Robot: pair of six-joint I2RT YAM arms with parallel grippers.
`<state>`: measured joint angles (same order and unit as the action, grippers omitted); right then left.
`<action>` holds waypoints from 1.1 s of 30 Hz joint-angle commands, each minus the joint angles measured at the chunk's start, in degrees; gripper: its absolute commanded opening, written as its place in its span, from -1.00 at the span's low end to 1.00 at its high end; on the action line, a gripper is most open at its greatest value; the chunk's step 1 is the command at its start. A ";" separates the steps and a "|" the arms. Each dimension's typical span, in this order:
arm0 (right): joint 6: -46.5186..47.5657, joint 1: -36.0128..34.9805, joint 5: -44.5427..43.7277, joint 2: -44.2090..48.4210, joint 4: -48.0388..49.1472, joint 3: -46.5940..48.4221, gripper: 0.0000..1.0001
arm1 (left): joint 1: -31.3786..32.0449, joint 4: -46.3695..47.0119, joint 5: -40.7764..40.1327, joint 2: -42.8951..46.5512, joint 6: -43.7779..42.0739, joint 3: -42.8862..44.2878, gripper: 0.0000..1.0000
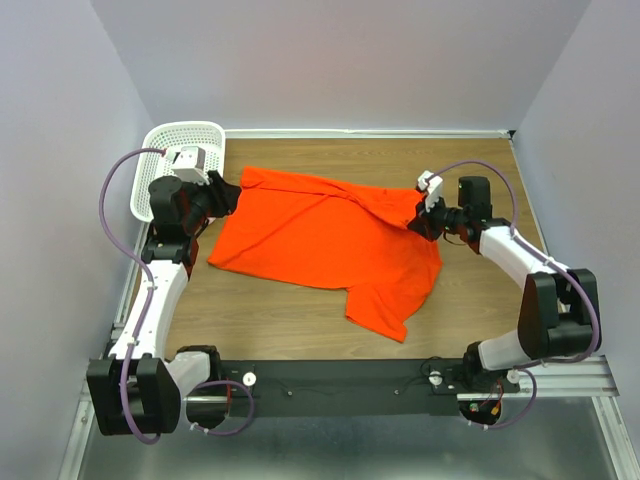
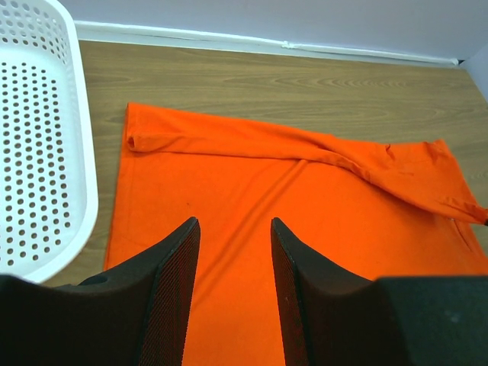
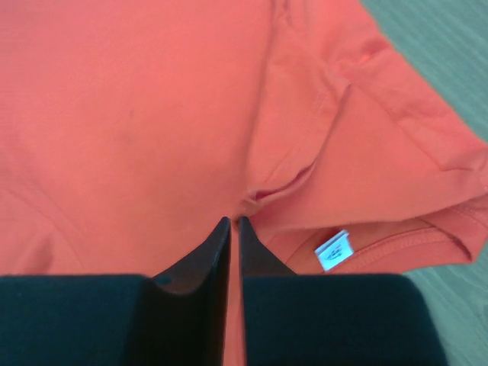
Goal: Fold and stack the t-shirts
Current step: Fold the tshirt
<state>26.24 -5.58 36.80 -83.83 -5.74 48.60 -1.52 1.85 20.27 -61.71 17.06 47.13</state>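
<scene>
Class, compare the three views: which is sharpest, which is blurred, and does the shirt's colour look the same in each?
Top external: sharp, evenly lit, t-shirt vivid orange-red. Left wrist: t-shirt and basket crisp. Right wrist: blurred, t-shirt washed to salmon, table greenish.

The orange-red short-sleeved cloth t-shirt (image 1: 320,240) is soft, matt fabric, creased in folds. Its small white tag (image 3: 334,250) is matt. The white perforated plastic basket (image 2: 38,152) is smooth with a faint sheen. The brown wood-grain table (image 1: 480,290) is matt. The left gripper (image 2: 235,229) has black fingers (image 2: 171,305) with finely mesh-textured, matt inner faces.
</scene>
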 commanded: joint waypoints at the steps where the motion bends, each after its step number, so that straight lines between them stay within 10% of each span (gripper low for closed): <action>1: 8.73 -0.48 3.81 2.97 -9.72 -1.57 -0.48 | -0.41 -0.44 0.82 1.68 -0.98 -0.73 0.01; 7: 11.04 -0.39 -4.62 7.90 -10.18 -0.97 0.33 | -0.41 -0.18 1.70 2.56 -0.89 -0.82 0.01; 17: -16.13 -0.74 -0.40 -27.84 -11.14 26.51 0.22 | -0.41 0.00 1.79 4.93 -1.15 -1.60 0.01; 33: -18.06 -1.53 -0.94 -39.21 -12.89 36.21 0.20 | -0.41 0.44 3.19 4.76 -0.80 -1.78 0.01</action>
<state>9.78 -6.24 34.39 -120.38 -16.47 83.35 -1.54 1.58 21.76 -57.32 16.88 46.15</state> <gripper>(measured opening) 0.605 0.505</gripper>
